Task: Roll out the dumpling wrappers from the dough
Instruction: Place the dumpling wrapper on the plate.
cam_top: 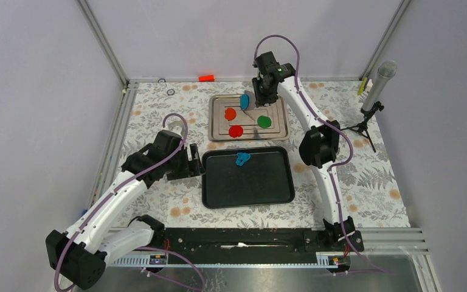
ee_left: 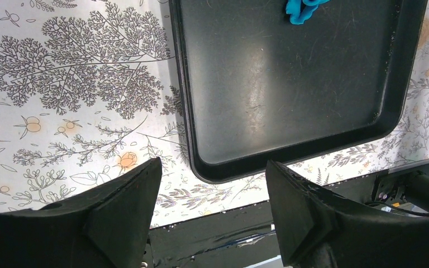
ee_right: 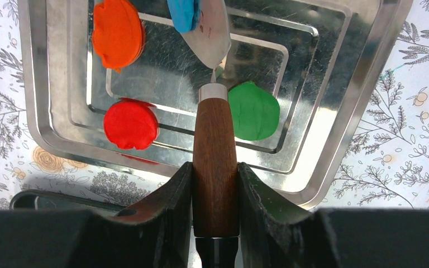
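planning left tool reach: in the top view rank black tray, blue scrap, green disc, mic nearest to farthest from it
1. black tray, just right of the left tool
2. blue scrap, at that tray's far edge
3. green disc, in the silver tray
4. mic, far right

The table covering (cam_top: 158, 115) is white, printed with grey ferns and branches and small orange blossoms. The near tray (cam_top: 249, 188) is matte black, and the dough scrap (cam_top: 242, 159) on it is bright blue. The far tray (cam_top: 214, 118) is shiny silver. On it are an orange dough disc, a red disc (cam_top: 236, 131) and a green disc (cam_top: 264, 121); the blue disc (cam_top: 244, 101) matches the dough scrap. The spatula (ee_right: 215, 151) has a dark brown wooden handle and a silver blade. The left arm (cam_top: 118, 198) and right arm (cam_top: 331, 182) are white with black joints, their cables (cam_top: 280, 38) purple.
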`<state>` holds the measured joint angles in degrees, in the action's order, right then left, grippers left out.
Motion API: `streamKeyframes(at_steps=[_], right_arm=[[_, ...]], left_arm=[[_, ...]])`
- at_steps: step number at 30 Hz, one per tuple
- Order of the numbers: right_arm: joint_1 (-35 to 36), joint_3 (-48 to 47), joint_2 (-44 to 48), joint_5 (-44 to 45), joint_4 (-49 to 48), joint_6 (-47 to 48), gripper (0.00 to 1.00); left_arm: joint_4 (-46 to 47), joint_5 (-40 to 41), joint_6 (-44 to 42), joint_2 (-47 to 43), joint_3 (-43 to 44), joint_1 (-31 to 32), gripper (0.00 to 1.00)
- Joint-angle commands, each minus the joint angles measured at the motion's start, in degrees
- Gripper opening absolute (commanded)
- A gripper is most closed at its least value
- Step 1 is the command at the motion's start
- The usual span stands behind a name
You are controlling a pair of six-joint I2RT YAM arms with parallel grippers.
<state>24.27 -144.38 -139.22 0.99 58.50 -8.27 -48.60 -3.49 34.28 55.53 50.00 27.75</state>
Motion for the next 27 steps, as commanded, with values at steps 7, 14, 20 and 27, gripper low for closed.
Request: streamKeyframes(at_steps=[7,14,20,27], right_arm=[[0.5,0.2,4.9,0.8,3.8,2.1,0.0],[0.5,4.6,9.7,-0.2,1.3,0.9,0.0],[0.5,13.3,15.9,-2.1,-4.1,0.3,0.0],[0.4,15.0,16.1,-0.5,-7.4,-0.3,0.0]], left_arm=[[1.8,-0.6,0.2,-2.7,-1.5,-0.4,0.75],[1.6,-0.5,0.7,-2.7,-1.4,-0.4,0.75],[1.3,0.2,0.9,-3.2,-1.7,-0.4,0.75],[1.4,-0.4,0.5,-1.7,-0.7,-0.4,0.75]])
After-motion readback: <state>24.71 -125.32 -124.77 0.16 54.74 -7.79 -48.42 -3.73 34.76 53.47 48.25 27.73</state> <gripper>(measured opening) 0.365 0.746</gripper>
